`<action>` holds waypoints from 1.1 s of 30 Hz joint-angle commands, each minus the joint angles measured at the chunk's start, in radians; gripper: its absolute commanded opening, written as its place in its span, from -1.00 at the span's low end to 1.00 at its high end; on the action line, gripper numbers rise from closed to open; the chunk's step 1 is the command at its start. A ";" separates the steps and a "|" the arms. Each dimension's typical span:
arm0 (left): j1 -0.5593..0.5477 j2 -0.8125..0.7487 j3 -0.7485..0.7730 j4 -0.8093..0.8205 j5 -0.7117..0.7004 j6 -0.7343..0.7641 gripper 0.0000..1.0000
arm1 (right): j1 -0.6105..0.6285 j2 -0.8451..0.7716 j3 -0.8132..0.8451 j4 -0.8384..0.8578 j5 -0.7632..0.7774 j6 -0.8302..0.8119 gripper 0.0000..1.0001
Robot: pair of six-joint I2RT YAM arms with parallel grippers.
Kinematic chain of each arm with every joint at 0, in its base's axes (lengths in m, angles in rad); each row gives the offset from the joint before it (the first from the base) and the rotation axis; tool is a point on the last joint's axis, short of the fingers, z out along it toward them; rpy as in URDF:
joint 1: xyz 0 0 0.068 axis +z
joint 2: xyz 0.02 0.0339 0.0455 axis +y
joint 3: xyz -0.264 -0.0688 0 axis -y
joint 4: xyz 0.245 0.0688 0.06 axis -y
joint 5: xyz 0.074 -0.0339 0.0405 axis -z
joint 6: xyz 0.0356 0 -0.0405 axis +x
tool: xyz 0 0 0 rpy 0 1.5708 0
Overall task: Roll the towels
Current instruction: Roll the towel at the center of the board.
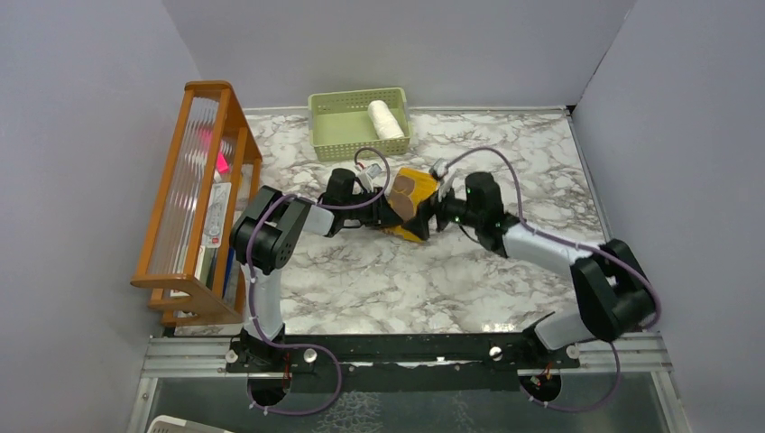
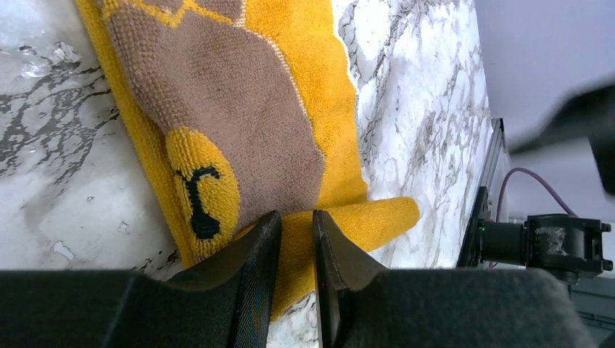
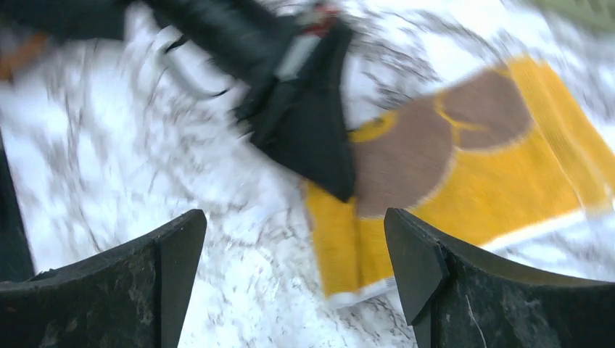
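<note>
Yellow towel (image 1: 410, 200) sat mid-table (image 1: 406, 289), right between the two grippers. The white towel (image 1: 385, 119) was already a roll, lying in the green basket (image 1: 336, 126) at the far edge, so we judged yellow to be the one left.

Left gripper (image 1: 386, 207) came in from the towel's left side. Its jaws were narrow and pinched on cloth: the wrist view showed yellow pile between the fingers (image 2: 261, 246), at a turned-over end whose flap poked out sideways past them. So left was the arm on the towel.

Right gripper (image 1: 440, 209) was just beside the towel's right side, jaws spread wide, nothing in them. Its wrist view was blurred, but the cloth lay ahead and off to the right of the gap, not inside it.

From the top camera we read the long axis as roughly near-to-far, tilted a little, with one gripper on each long side. The brown patch faced up, and most of the length looked flat rather than rolled. We couldn't tell how many turns were in the pinched end.

Our call was that the next move hinged on the right gripper shifting across onto that same end, so the roll could run along the long axis.
</note>
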 commanded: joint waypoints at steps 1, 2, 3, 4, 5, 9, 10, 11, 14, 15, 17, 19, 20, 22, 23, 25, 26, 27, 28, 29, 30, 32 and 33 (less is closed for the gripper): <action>-0.002 0.064 -0.033 -0.088 -0.091 0.055 -0.45 | 0.138 -0.125 -0.251 0.364 0.096 -0.538 0.90; -0.001 0.066 -0.032 -0.089 -0.090 0.054 -0.45 | 0.145 -0.119 -0.262 0.370 0.102 -0.577 0.90; -0.001 0.067 -0.029 -0.091 -0.088 0.055 -0.45 | 0.148 -0.107 -0.253 0.340 0.094 -0.615 0.88; -0.001 0.069 -0.027 -0.093 -0.087 0.056 -0.45 | 0.150 -0.087 -0.237 0.301 0.082 -0.657 0.84; -0.001 0.071 -0.026 -0.095 -0.085 0.056 -0.45 | 0.155 -0.069 -0.219 0.261 0.083 -0.694 0.78; -0.001 0.071 -0.024 -0.101 -0.086 0.057 -0.45 | 0.199 0.004 -0.168 0.134 0.148 -0.848 0.45; -0.002 0.072 -0.023 -0.104 -0.086 0.058 -0.45 | 0.212 0.021 -0.154 0.103 0.160 -0.880 0.38; -0.001 0.073 -0.021 -0.106 -0.086 0.059 -0.45 | 0.226 0.041 -0.141 0.071 0.179 -0.914 0.33; -0.002 0.076 -0.018 -0.116 -0.088 0.063 -0.45 | 0.258 0.095 -0.100 0.003 0.212 -0.963 0.17; -0.002 0.079 -0.016 -0.120 -0.087 0.064 -0.45 | 0.264 0.107 -0.095 -0.004 0.215 -0.970 0.15; -0.001 0.083 -0.011 -0.128 -0.085 0.066 -0.45 | 0.271 0.123 -0.086 -0.012 0.218 -0.978 0.09; -0.001 0.087 -0.005 -0.137 -0.084 0.070 -0.45 | 0.275 0.132 -0.074 -0.038 0.220 -0.983 0.03; -0.001 0.088 -0.003 -0.141 -0.084 0.072 -0.45 | 0.275 0.140 -0.069 -0.052 0.223 -0.985 -0.01; -0.002 0.091 0.001 -0.149 -0.083 0.075 -0.45 | 0.276 0.155 -0.055 -0.088 0.239 -0.994 -0.09; 0.000 0.092 0.005 -0.154 -0.083 0.077 -0.45 | 0.276 0.165 -0.048 -0.111 0.249 -0.998 -0.14; 0.000 0.091 0.009 -0.164 -0.083 0.084 -0.45 | 0.275 0.181 -0.037 -0.134 0.271 -0.997 -0.17; 0.000 0.090 0.011 -0.169 -0.083 0.087 -0.45 | 0.275 0.191 -0.032 -0.148 0.285 -0.996 -0.21; 0.000 0.091 0.014 -0.175 -0.083 0.091 -0.45 | 0.275 0.203 -0.023 -0.164 0.297 -0.995 -0.25; 0.000 0.093 0.016 -0.178 -0.082 0.094 -0.45 | 0.275 0.213 -0.016 -0.174 0.312 -0.989 -0.26; -0.001 0.095 0.019 -0.180 -0.081 0.096 -0.45 | 0.275 0.222 -0.012 -0.180 0.326 -0.986 -0.26; 0.000 0.098 0.020 -0.183 -0.079 0.098 -0.45 | 0.275 0.230 -0.011 -0.179 0.341 -0.984 -0.26; 0.000 0.101 0.023 -0.188 -0.076 0.099 -0.45 | 0.275 0.223 -0.023 -0.149 0.377 -0.980 -0.25; -0.001 0.102 0.025 -0.191 -0.076 0.101 -0.45 | 0.275 0.210 -0.036 -0.125 0.392 -0.978 -0.23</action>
